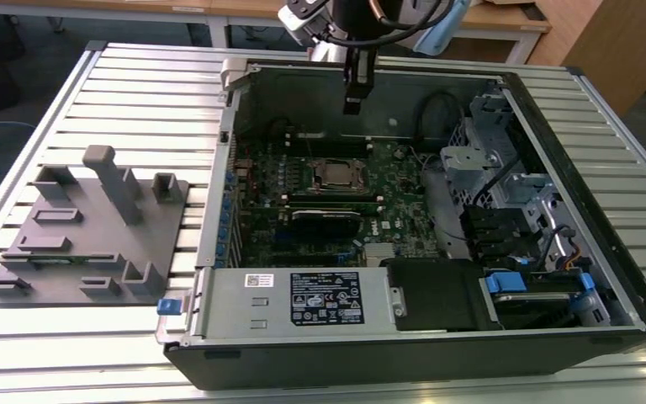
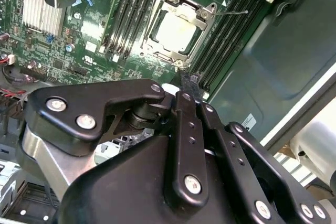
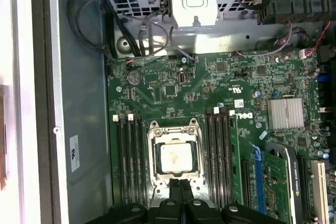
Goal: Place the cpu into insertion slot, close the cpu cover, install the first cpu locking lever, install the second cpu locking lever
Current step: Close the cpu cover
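- On the exterior view's left, the grey fixture block (image 1: 76,236) sits on the table beside the open computer case (image 1: 225,168). Nothing there concerns you now.
- In the case, the cpu (image 3: 175,158) lies flat in the insertion slot (image 3: 151,129), and the cpu cover (image 3: 197,153) appears to be down around it.
- I judge you are at the lever stage. A thin wire locking lever (image 2: 233,11) juts out from the socket corner and looks unlatched.
- Your gripper (image 3: 178,183) hangs above the board, just beside the socket's edge. Its fingers are pressed together with nothing between them.
- Lever work calls for a precise fingertip push on thin wire, without scraping the memory slots (image 3: 216,150) alongside.
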You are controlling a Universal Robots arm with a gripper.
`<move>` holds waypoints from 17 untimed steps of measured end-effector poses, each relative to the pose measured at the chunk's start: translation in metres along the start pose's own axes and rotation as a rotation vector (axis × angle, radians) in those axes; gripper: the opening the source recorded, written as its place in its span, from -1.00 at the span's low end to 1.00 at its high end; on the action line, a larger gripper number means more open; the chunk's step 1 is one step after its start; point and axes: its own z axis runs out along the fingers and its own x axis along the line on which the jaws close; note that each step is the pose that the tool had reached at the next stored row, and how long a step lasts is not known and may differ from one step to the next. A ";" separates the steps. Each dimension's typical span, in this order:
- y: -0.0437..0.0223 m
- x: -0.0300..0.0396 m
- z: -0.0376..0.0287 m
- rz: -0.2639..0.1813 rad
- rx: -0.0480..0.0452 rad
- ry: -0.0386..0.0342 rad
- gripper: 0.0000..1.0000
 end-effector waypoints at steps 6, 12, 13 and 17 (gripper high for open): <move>0.0007 -0.0013 0.0037 -0.001 0.0000 0.0003 -0.80; 0.0007 -0.0025 0.0125 -0.001 0.0001 0.0010 -0.80; 0.0007 -0.0026 0.0143 -0.001 0.0001 0.0011 -0.80; 0.0006 -0.0025 0.0202 -0.001 0.0001 0.0010 -0.80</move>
